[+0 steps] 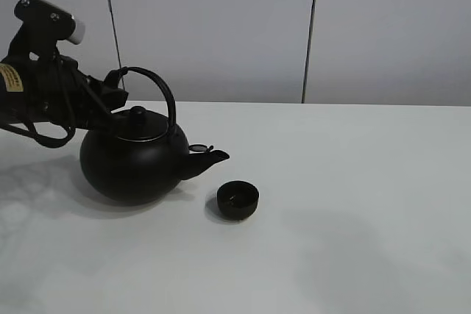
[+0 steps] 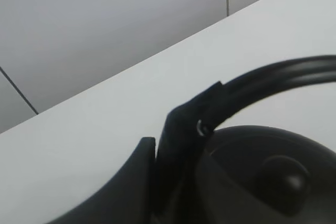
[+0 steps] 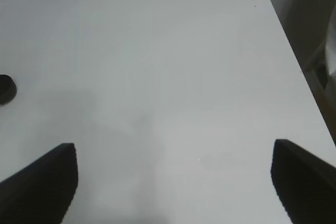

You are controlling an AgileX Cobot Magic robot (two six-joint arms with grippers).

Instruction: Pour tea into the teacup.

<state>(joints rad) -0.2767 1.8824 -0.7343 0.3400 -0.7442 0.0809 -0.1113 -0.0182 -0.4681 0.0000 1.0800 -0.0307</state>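
White table [image 1: 368, 218], low glossy teacup [image 1: 238, 199]; left fingers [image 2: 176, 145] grip kettle handle [image 1: 165, 93], right fingers [image 3: 47, 182] splayed.

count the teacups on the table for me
1. The teacup sits on the white table by the tip of the kettle spout, not touching it. The kettle's body could hide another behind it.
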